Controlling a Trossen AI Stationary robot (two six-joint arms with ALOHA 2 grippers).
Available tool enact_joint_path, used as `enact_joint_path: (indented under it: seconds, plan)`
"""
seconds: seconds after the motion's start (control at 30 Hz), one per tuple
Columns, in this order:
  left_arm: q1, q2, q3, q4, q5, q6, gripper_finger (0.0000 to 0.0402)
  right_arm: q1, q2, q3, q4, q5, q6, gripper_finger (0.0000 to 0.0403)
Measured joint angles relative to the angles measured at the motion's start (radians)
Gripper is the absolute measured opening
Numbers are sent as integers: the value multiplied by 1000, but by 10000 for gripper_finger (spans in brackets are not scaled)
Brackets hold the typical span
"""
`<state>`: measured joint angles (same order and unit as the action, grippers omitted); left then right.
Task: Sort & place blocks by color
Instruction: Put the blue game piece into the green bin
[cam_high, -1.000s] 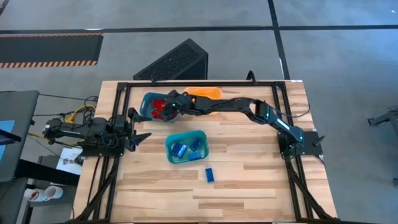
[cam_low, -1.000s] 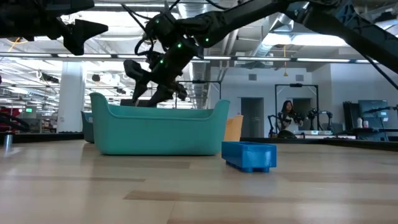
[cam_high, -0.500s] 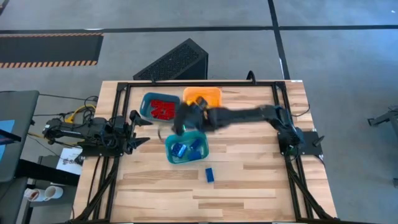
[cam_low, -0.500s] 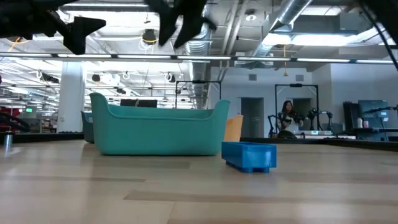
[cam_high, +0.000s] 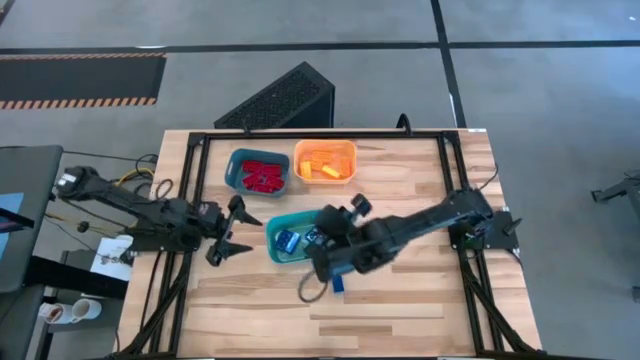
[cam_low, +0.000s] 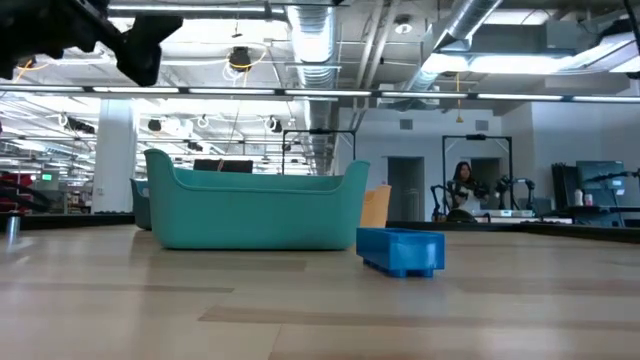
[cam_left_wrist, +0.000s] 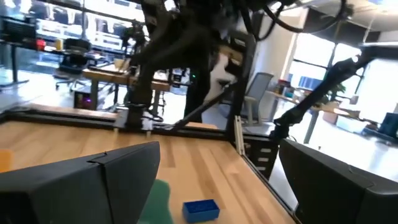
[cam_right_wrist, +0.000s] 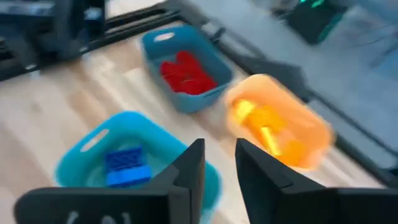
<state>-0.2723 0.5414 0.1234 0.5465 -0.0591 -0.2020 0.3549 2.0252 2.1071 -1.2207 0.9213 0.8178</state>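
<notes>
One blue brick (cam_high: 337, 283) (cam_low: 400, 250) lies flat on the table, near the teal tray (cam_high: 276, 250), which holds blue bricks (cam_right_wrist: 127, 166). Red bricks (cam_high: 260, 175) lie in the blue-grey tray (cam_high: 232, 160), yellow ones (cam_high: 325, 168) in the orange tray (cam_high: 346, 150). My right gripper (cam_high: 341, 211) (cam_right_wrist: 219, 168) hangs high over the teal tray's right part, slanting down toward the far edge, its fingers a little apart with nothing between them. My left gripper (cam_high: 245, 232) (cam_left_wrist: 211, 186) stands open and level at the table's left edge, pointing right.
A black frame (cam_high: 320, 135) runs round the table's far and side edges. Bare wood lies along the near half of the table (cam_high: 400, 310). A dark slatted box (cam_high: 280, 98) stands on the floor behind the table.
My right gripper has swung from over the red-brick tray toward the table's near edge and upward, past the teal tray, and has left the low view. My left gripper has come a little rightward from the left edge toward the teal tray. No brick has moved.
</notes>
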Motion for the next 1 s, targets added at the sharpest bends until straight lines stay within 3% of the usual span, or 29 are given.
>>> enact_joint_path:
  seconds: [0.13, 0.3, 0.43, 0.53, 0.63, 0.7, 0.8, 1.0]
  plan:
    - [-40, 175, 13, 172, -18, 43, 320, 85, -17, 0, -118, 125, 146, 95]
    - [-60, 378, 105, 169, -32, 66, 320, 180, -29, 0, -346, 227, 459, 78]
    - [-76, 548, 192, 169, -27, 92, 320, 222, -39, -91, -293, 231, 492, 74]
    - [-89, 661, 260, 168, -25, 114, 320, 244, -64, -198, -281, 210, 613, 74]
    - [-99, 755, 325, 166, 11, 137, 320, 257, -79, -317, -150, 149, 650, 74]
    - [-105, 797, 363, 164, 51, 142, 320, 261, -86, -381, 31, 101, 550, 74]
    - [-110, 840, 414, 161, 90, 146, 320, 262, -95, -431, 359, 9, 264, 74]
    - [-125, 890, 465, 160, 105, 155, 320, 262, -96, -438, 1003, -339, -422, 74]
